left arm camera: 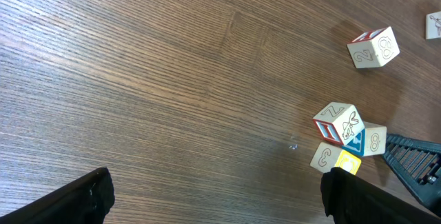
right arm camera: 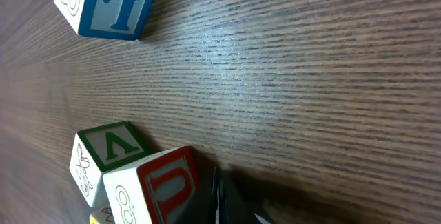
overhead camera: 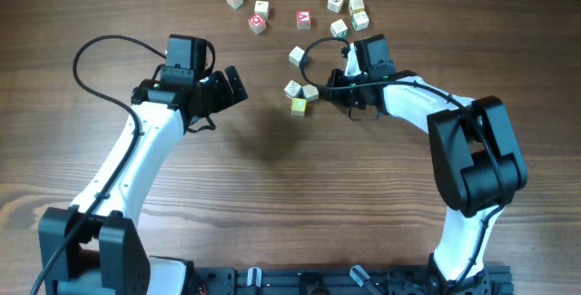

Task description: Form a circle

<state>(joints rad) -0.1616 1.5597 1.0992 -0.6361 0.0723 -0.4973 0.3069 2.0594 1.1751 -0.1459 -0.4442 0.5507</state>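
The left gripper [overhead camera: 227, 86] hovers over bare table [overhead camera: 254, 168] with its jaws spread wide, holding nothing and well apart from any cube. The right gripper [overhead camera: 324, 87] is closed tight and empty; its tip sits low on the table, right against a red U cube [right arm camera: 162, 182] at the edge of a cluster of three [overhead camera: 300, 95], one of them yellow. One cube [overhead camera: 297, 56] lies just beyond the cluster, and the other cubes [overhead camera: 303, 19] lie scattered along the far edge.
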